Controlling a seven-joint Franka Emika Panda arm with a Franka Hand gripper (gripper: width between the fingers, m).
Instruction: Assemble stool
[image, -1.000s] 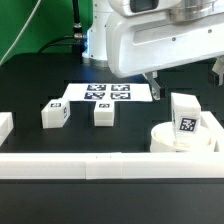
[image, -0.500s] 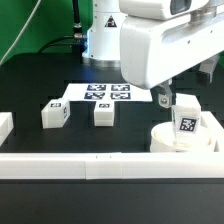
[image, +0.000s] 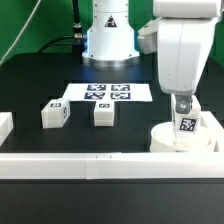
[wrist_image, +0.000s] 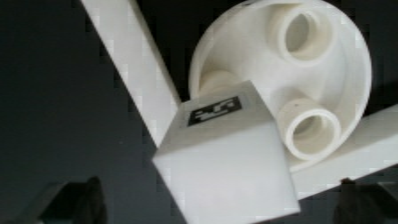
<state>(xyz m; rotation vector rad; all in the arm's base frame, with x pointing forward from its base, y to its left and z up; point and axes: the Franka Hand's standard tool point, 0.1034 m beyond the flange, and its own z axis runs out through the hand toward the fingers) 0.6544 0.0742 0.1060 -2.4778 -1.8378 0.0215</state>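
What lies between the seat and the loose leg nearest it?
Nothing: the exterior view shows only bare black table between the seat and that loose leg.

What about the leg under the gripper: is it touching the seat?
Touching. The exterior view shows the leg standing upright on the seat, its base meeting the seat's top with no gap.

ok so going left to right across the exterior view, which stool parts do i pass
first leg → second leg → round seat, which has the third leg standing on it
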